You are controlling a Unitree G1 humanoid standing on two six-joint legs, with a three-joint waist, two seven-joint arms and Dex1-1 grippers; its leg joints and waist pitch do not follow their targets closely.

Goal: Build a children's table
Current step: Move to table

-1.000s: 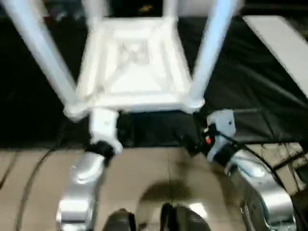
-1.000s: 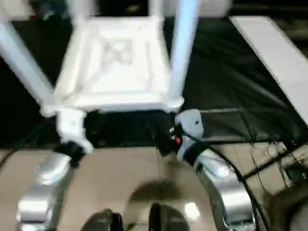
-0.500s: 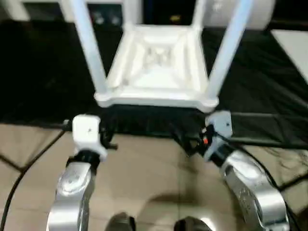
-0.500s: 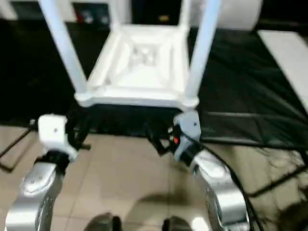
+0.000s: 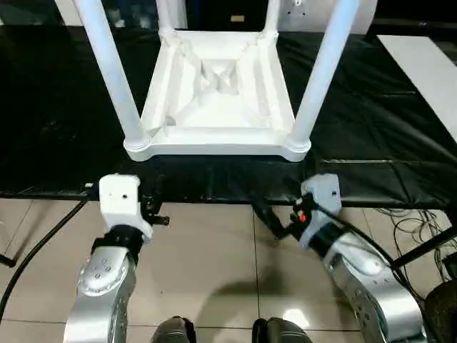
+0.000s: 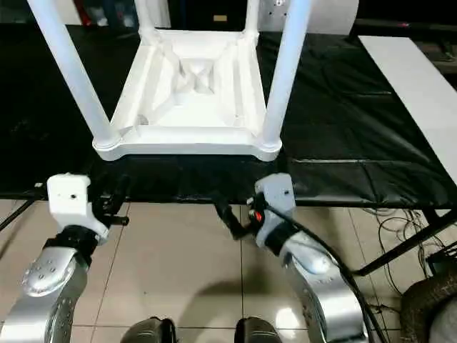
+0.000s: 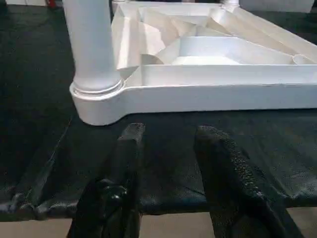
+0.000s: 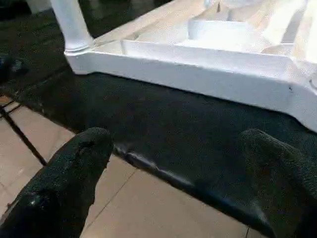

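The children's table point(image 5: 218, 107) lies upside down on the black-covered work table point(image 5: 57, 143), ribbed underside up. White legs stand in its corner sockets, the near left leg point(image 5: 107, 64) and near right leg point(image 5: 325, 64) closest to me. My left gripper point(image 7: 166, 144) hovers just off the work table's front edge, facing the near left corner socket point(image 7: 96, 99). It is open and holds nothing. My right gripper point(image 8: 178, 158) stands wide open off the same edge, below the near right corner, and is also empty.
A white board point(image 5: 428, 64) lies on the work table at the right. Cables point(image 5: 421, 229) trail over the tiled floor at the right, and a black cable point(image 5: 36, 250) runs at the left. My feet point(image 5: 228, 332) show at the bottom.
The view has shifted and steadied. My left gripper has drawn back from the table's near left corner to off the work table's edge. The right gripper stays about where it was.
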